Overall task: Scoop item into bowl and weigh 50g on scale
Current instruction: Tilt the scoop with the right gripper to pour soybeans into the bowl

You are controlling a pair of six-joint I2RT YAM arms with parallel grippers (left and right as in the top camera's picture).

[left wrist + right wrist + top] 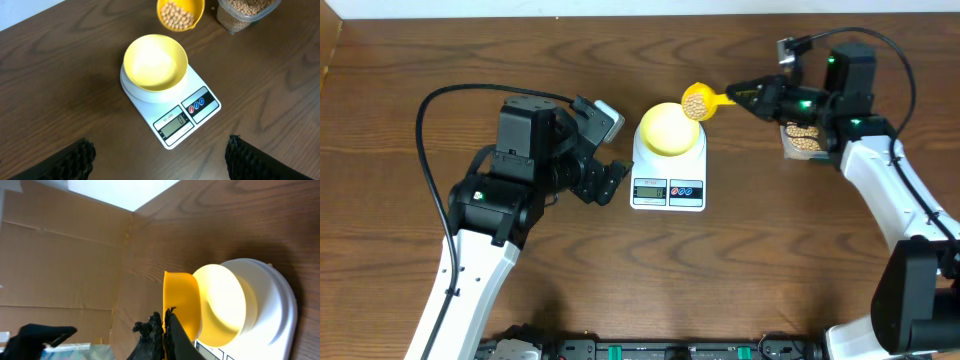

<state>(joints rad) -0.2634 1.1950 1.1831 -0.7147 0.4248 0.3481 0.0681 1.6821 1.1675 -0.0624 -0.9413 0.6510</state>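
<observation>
Your right gripper [740, 96] clamps the scoop [697, 101], full of beans [176, 15], just beside the bowl [669, 128] on the scale [668, 190]; your left gripper [610, 182] gapes wide.

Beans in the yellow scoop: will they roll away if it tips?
Probably: the beans look small, round and loose, so they should pour fast and roll. The scoop looks nearly full, so a small tilt may spill some. The bowl has raised walls that should catch most.

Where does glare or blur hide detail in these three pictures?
Overhead: the bowl looks washed out and pale. Left wrist: the bowl's inside is bleached almost white. Right wrist: the bowl glows overexposed, and the right hand gripping the scoop is dark and soft.
</observation>
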